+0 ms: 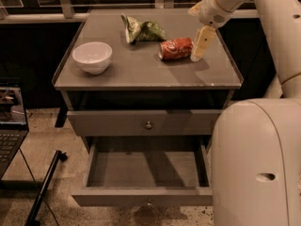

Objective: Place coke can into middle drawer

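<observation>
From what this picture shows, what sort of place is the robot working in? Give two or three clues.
Probably an office or lab test area: a grey drawer cabinet with the middle drawer open, a laptop at left, speckled floor. The gripper hangs beside the coke can on top.

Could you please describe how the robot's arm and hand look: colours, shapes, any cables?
The arm is smooth, rounded and off-white, built of thick tubular segments. The hand, beside the coke can, is a paler cream-yellow and flatter in shape. No cables show.
</observation>
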Controlling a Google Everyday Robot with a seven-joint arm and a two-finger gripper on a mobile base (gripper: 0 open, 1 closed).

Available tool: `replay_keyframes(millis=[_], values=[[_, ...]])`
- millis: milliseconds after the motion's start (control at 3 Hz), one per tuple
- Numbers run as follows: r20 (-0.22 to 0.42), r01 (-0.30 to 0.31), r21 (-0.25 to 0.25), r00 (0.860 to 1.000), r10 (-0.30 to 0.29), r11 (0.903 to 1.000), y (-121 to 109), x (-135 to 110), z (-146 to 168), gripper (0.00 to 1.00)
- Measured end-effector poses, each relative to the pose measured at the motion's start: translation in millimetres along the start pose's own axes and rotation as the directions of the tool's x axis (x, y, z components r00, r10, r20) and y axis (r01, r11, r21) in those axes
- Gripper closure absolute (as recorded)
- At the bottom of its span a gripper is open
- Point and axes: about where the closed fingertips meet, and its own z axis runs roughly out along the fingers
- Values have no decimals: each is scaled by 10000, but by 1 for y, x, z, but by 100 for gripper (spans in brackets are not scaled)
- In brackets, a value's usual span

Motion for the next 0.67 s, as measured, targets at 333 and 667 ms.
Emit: replay_keyframes(millis=[333,667], values=[[533,-69,-120,9986,75,9999,-5,3,28,0],[967,9,-483,9953,38,9988,-6,1,61,0]])
